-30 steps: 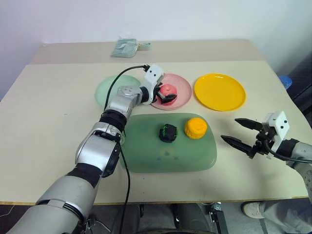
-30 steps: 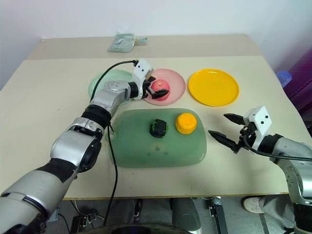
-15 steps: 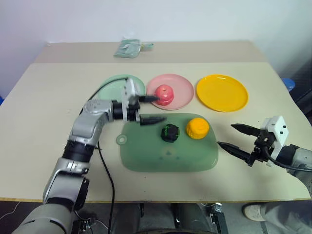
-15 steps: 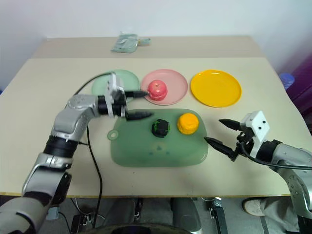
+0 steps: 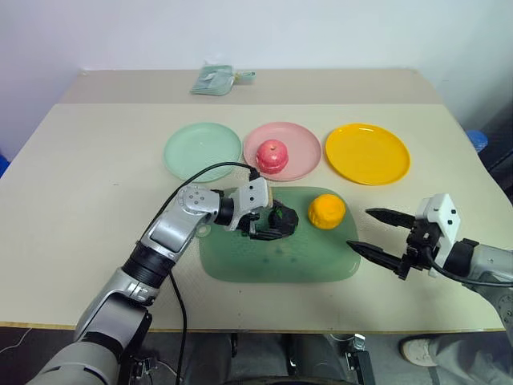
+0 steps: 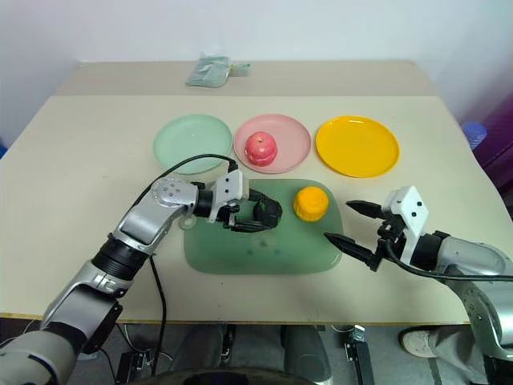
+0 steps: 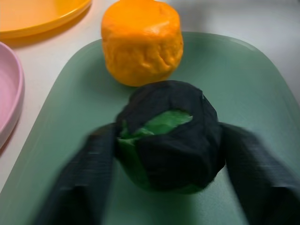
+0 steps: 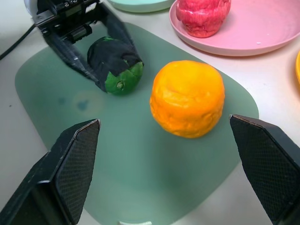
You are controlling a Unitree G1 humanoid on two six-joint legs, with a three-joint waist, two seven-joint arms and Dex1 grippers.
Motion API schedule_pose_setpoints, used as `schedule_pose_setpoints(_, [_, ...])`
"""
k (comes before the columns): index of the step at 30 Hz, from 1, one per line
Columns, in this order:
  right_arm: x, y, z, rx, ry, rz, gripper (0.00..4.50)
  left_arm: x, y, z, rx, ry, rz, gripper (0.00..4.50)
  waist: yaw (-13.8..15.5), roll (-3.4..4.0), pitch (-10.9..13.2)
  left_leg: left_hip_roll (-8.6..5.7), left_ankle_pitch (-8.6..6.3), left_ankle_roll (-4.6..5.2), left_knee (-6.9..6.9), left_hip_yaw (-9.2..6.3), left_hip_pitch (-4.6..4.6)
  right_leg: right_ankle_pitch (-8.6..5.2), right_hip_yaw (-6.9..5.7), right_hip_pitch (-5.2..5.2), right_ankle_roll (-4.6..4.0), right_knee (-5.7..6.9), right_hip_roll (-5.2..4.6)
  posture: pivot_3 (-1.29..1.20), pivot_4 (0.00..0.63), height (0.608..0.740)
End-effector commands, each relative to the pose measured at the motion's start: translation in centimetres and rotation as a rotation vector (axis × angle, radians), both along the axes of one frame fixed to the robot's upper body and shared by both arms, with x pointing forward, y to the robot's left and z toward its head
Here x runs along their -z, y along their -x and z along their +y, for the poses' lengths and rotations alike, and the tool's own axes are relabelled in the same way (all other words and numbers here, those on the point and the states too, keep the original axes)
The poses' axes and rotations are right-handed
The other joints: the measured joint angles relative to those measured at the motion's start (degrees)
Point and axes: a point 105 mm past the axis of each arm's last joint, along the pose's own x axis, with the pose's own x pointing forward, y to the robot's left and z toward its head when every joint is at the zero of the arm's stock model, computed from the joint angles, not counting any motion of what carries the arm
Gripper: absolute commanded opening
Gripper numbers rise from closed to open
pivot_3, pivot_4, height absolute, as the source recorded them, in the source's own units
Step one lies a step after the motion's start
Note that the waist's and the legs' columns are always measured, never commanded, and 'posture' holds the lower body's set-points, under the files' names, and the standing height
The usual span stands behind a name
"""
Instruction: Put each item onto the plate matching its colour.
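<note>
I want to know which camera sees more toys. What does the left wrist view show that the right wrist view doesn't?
Left wrist view alone: a long stretch of the yellow plate's rim.
Right wrist view alone: the apple on the pink plate, the mint plate's edge, and the open right gripper.
Both: the green piece pinched by the left gripper, the orange, the mat and the pink plate.
</note>
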Motion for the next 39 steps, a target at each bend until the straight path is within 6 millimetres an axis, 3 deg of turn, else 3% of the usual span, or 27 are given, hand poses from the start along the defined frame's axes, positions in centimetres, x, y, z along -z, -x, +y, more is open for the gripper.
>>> schedule_pose_setpoints(1, [-1.2,0.1,0.1,0.0,-0.006,-0.053,4.5,-3.3,-0.4,1.3,-0.038,0.157,0.004,2.2,0.0,0.0,0.0,0.02,0.0,0.0,0.0,0.0,0.0,0.0,0.0,0.0,0.0,0.0,0.0,0.0,0.15,0.74])
schedule_pose_setpoints(3, [-1.3,0.1,0.1,0.005,-0.01,-0.058,4.5,-4.7,-0.6,2.2,-0.068,0.232,0.019,2.2,-0.2,0.0,0.0,0.08,0.0,0.0,0.0,-0.01,0.0,0.0,0.0,-0.02,0.0,0.01,0.01,0.0,0.15,0.74])
schedule_pose_setpoints(6, [-1.7,-0.1,0.0,0.015,-0.016,-0.07,4.5,-7.7,-3.9,6.2,-0.308,0.365,-0.031,2.2,-0.4,0.0,0.0,0.11,0.0,0.0,0.0,-0.02,0.0,0.0,0.0,-0.01,0.0,0.02,0.01,0.0,0.15,0.74])
schedule_pose_setpoints(8, [-1.8,-0.2,0.0,0.018,-0.018,-0.075,4.5,-8.6,-5.6,8.7,-0.456,0.38,-0.104,2.2,-0.7,0.0,0.0,0.1,0.0,0.0,0.0,-0.04,0.01,0.0,-0.01,-0.01,0.0,0.02,0.01,0.0,0.15,0.74])
schedule_pose_setpoints(10, [-1.9,-0.4,0.0,0.02,-0.021,-0.077,4.5,-8.3,-8.4,13.0,-0.722,0.343,-0.133,2.2,-0.9,0.0,0.0,0.07,0.0,0.0,0.0,-0.05,0.01,0.0,-0.02,-0.01,0.0,0.02,0.01,0.0,0.15,0.74])
schedule_pose_setpoints(12, [-1.9,-0.6,0.1,0.017,-0.022,-0.078,4.5,-7.7,-10.0,15.9,-0.888,0.305,-0.147,2.2,-1.1,0.0,0.0,-0.02,0.0,0.0,0.0,-0.04,0.02,0.0,-0.02,-0.01,0.0,0.02,0.01,0.0,0.15,0.74])
schedule_pose_setpoints(14, [-1.9,-0.8,0.2,0.009,-0.023,-0.079,4.5,-6.9,-10.9,17.3,-0.984,0.298,-0.127,2.2,-1.0,0.0,0.0,-0.04,0.0,0.0,-0.02,-0.04,0.03,0.0,-0.02,-0.02,0.0,0.02,0.01,0.0,0.15,0.74])
schedule_pose_setpoints(17, [-2.0,-1.2,0.4,0.0,-0.022,-0.083,4.5,-6.4,-11.5,17.7,-1.011,0.311,-0.109,2.2,-0.7,-0.06,0.0,-0.03,0.0,0.0,0.0,-0.04,-0.02,0.0,-0.02,-0.04,0.01,0.02,-0.07,0.0,0.15,0.74])
schedule_pose_setpoints(20, [-2.3,-1.5,0.5,-0.002,-0.016,-0.098,4.5,-6.1,-11.6,17.1,-0.984,0.321,-0.106,3.11,-0.5,-0.14,0.1,-0.02,0.0,0.0,0.02,-0.07,-0.05,0.0,-0.06,-0.04,0.02,0.01,-0.11,0.0,0.15,0.74])
schedule_pose_setpoints(23, [-2.6,-1.7,0.6,0.004,-0.046,-0.077,4.5,-7.1,-11.8,17.5,-1.001,0.367,-0.157,4.48,-0.7,-0.14,0.1,-0.02,0.0,-0.01,0.01,-0.06,-0.06,0.01,-0.06,-0.06,0.02,0.01,-0.1,0.0,0.15,0.74])
schedule_pose_setpoints(24, [-2.6,-1.6,0.8,-0.005,-0.056,-0.063,4.5,-7.8,-11.7,17.8,-1.006,0.396,-0.184,4.48,-0.8,-0.14,0.1,-0.02,0.0,-0.01,0.01,-0.07,-0.06,0.01,-0.06,-0.06,0.02,0.01,-0.1,0.0,0.15,0.74])
schedule_pose_setpoints(28, [-2.7,-1.7,2.1,-0.016,-0.054,-0.073,4.5,-9.7,-10.0,17.8,-0.936,0.484,-0.267,4.48,-1.3,-0.13,0.1,0.06,0.0,-0.01,-0.03,-0.01,-0.06,0.01,-0.01,-0.14,0.01,0.04,-0.09,0.0,0.15,0.74])
schedule_pose_setpoints(31, [-2.4,-2.2,3.9,-0.039,-0.067,-0.076,4.5,-9.4,-6.7,15.1,-0.714,0.476,-0.239,4.48,-1.4,-0.09,0.0,0.11,0.01,-0.02,-0.08,0.05,-0.02,0.01,0.04,-0.17,0.0,0.05,-0.08,0.0,0.15,0.74])
schedule_pose_setpoints(35, [-0.4,-3.8,5.5,-0.017,-0.029,-0.073,4.5,-5.6,0.3,10.2,-0.366,0.326,-0.097,4.48,-1.2,-0.09,0.0,0.13,0.02,-0.04,-0.09,0.05,-0.03,0.01,0.07,-0.17,0.0,0.05,-0.11,0.0,0.15,0.74])
schedule_pose_setpoints(39, [1.0,-5.6,5.2,0.045,0.012,-0.089,4.5,-2.1,4.2,9.2,-0.267,0.215,0.006,4.48,-0.9,-0.08,0.0,0.08,0.02,-0.04,-0.05,0.02,-0.04,0.01,0.05,-0.11,-0.01,0.03,-0.15,0.0,0.15,0.74])
